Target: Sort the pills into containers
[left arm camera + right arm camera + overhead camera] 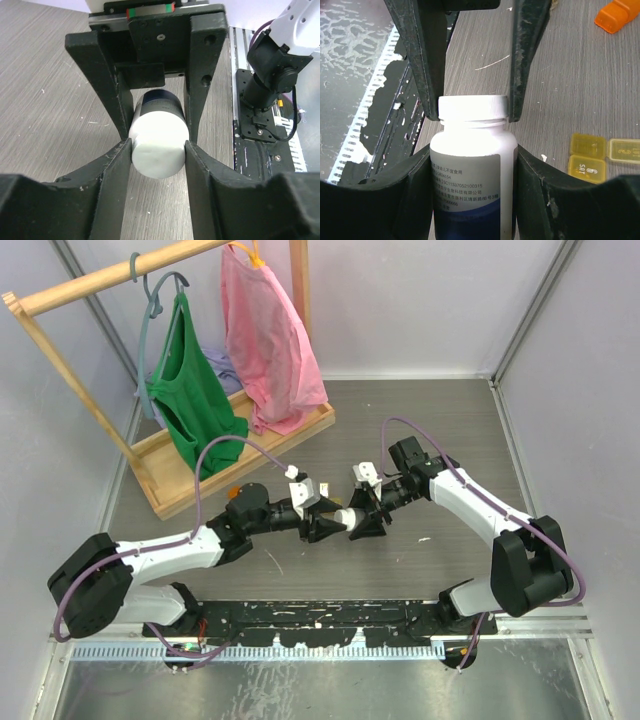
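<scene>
A white pill bottle [470, 175] with a blue-and-white label hangs level above the table between my two grippers [347, 518]. My right gripper [472, 155] is shut on the bottle's body. My left gripper [159, 145] is shut on the white cap [159, 150], one finger touching each side. In the right wrist view the left fingers [427, 75] clamp the cap [472, 107]. The yellow translucent containers [587, 156] lie on the table right of the bottle. No pills show.
An orange plastic piece [615, 15] lies on the table at the far right of the right wrist view. A wooden clothes rack [170, 470] with green and pink garments stands at the back left. The black base rail [320, 620] runs along the near edge.
</scene>
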`<state>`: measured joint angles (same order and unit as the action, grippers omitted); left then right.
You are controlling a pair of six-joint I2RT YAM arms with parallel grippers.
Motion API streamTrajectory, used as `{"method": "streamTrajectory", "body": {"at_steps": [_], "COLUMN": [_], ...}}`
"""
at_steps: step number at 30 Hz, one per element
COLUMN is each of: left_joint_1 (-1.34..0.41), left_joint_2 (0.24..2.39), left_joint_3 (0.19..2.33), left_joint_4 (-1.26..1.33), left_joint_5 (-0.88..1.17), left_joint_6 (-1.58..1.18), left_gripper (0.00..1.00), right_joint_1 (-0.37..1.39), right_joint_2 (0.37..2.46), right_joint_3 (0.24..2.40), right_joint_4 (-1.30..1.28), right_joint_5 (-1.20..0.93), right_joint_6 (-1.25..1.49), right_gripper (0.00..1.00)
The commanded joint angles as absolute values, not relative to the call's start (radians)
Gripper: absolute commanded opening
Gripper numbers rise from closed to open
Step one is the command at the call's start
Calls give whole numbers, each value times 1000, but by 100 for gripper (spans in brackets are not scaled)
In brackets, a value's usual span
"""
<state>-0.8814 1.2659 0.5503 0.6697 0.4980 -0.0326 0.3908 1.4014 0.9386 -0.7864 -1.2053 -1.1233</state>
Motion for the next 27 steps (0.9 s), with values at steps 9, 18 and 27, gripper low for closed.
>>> {"method": "streamTrajectory", "body": {"at_steps": [9, 18, 27], "left_joint_1": [-878, -893, -956], "left_joint_2": [1244, 1177, 1175], "left_joint_3": [627, 766, 804], "left_joint_4": [665, 256, 189], "left_joint_5": [506, 342, 202], "left_joint_6": [-277, -607, -895], "left_gripper": [19, 10, 2], "right_joint_1": [389, 389, 387], "right_joint_2": [1401, 1404, 1405], "right_joint_3": [968, 969, 969], "right_joint_4": [-787, -787, -788], "right_joint_5": [-1225, -1225, -1223], "right_joint_6": [-1140, -1140, -1140], "right_gripper": [1, 1, 1]}}
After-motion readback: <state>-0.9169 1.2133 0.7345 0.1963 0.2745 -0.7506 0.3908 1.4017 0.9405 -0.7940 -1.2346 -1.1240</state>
